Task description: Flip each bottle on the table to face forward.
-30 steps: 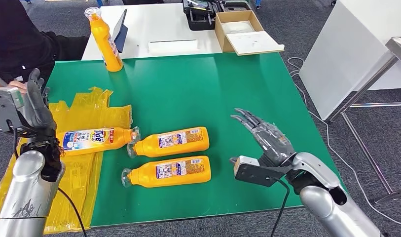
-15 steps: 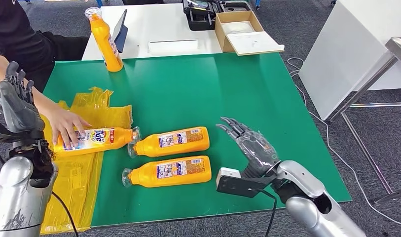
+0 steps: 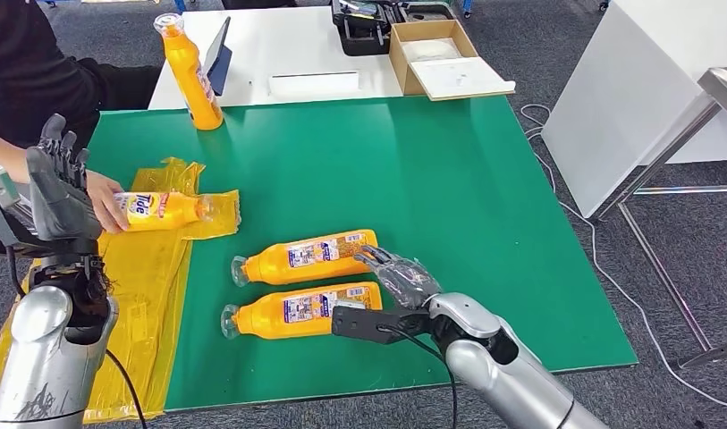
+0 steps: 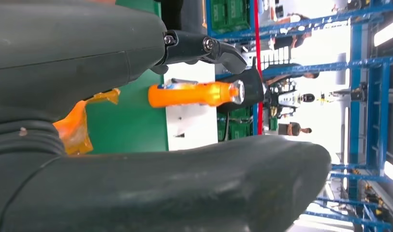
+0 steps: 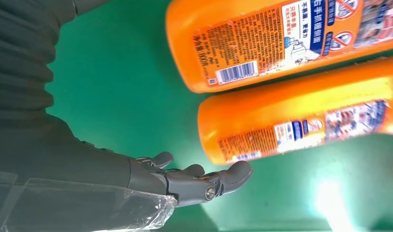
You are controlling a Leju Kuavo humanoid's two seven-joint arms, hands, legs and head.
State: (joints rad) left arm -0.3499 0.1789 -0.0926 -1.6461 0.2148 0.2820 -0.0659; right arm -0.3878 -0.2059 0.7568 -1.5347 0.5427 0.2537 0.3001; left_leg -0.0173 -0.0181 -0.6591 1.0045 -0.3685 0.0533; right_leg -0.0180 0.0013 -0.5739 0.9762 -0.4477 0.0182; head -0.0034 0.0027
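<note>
We note glossy orange plastic bottles (image 3: 311,254) with printed paper-like labels; matt green worktop (image 3: 431,170); crinkled shiny yellow plastic sheet (image 3: 154,295); brushed silver metal arms (image 3: 502,375); open brown cardboard box (image 3: 444,58).

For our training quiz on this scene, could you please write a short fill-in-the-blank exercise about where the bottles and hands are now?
1. The upright bottle stands at the far ____ corner of the green mat.
2. The Tide bottle lies on the yellow ____ and is held by a person's hand.
3. The right robot hand is beside the ____ ends of the two lying bottles.
4. The left robot hand holds ____.

Missing words: left; plastic sheet; base; nothing
</note>
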